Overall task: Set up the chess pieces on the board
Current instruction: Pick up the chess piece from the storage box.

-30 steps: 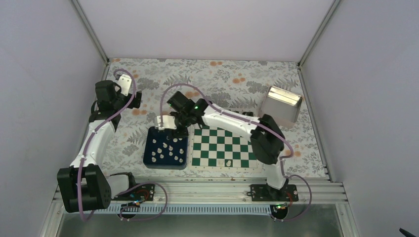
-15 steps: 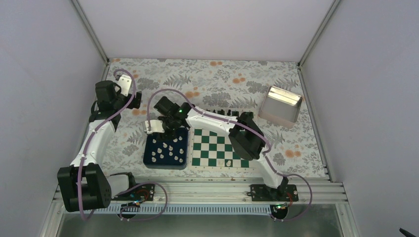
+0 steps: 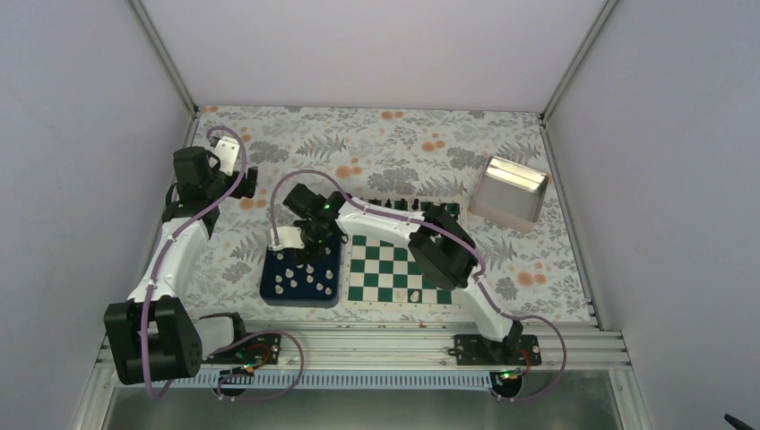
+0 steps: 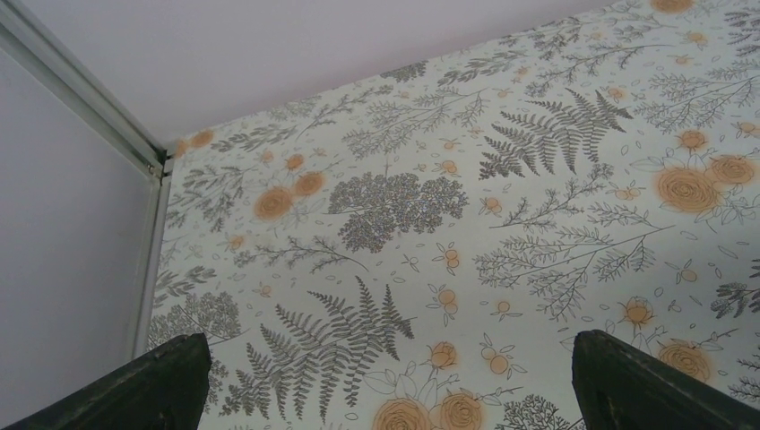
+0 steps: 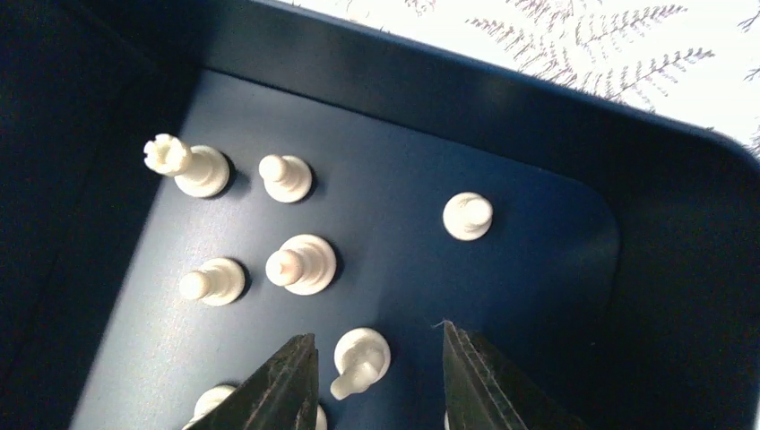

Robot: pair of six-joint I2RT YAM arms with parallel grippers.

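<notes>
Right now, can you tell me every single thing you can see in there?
board: one, green and white checks, middle of the table.
white chess pieces: about ten showing, cream, in the tray; two more near the board's near edge.
tray: one, dark navy, beside the board's left side.
black chess pieces: a row, partly hidden by the arm, along the board's far edge.
metal tin: one, silver, far right.
tablecloth: one, white with grey ferns and orange flowers.
left gripper: open, empty, above the cloth, far left.
right gripper: open, down in the tray, fingers either side of one white piece.
</notes>
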